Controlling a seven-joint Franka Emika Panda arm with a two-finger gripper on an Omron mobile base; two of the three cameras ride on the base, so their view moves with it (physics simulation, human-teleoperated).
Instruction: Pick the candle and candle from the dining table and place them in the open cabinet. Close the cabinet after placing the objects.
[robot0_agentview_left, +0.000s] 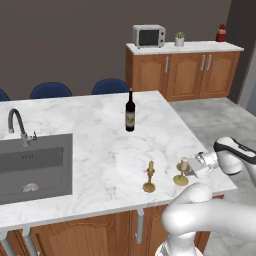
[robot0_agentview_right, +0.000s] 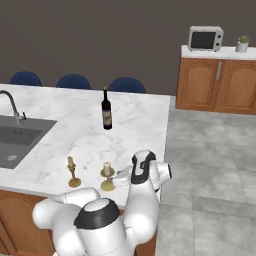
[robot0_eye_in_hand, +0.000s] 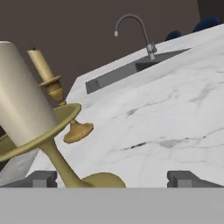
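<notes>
Nearest, the hand (robot0_agentview_left: 192, 170) is shown level with the desk (robot0_agentview_left: 100, 150) at its front right corner, jaws spread to their full width and nothing held. Just beyond the fingertips (robot0_eye_in_hand: 41, 178) stands the thick cream candle (robot0_agentview_left: 183, 171) on its brass stick, upright, its stem seen off-centre toward one fingertip in the hand view (not yet squarely between the jaws). A sideways approach is implied, so the hand must be centred on the vertical stem. Beside it, farther along the edge, the thin tapered candle (robot0_agentview_left: 149, 177) is seen upright, apart from the first. Beyond are marked the wine bottle (robot0_agentview_left: 130, 111), mid-desk, and the sink (robot0_agentview_left: 35, 167).
</notes>
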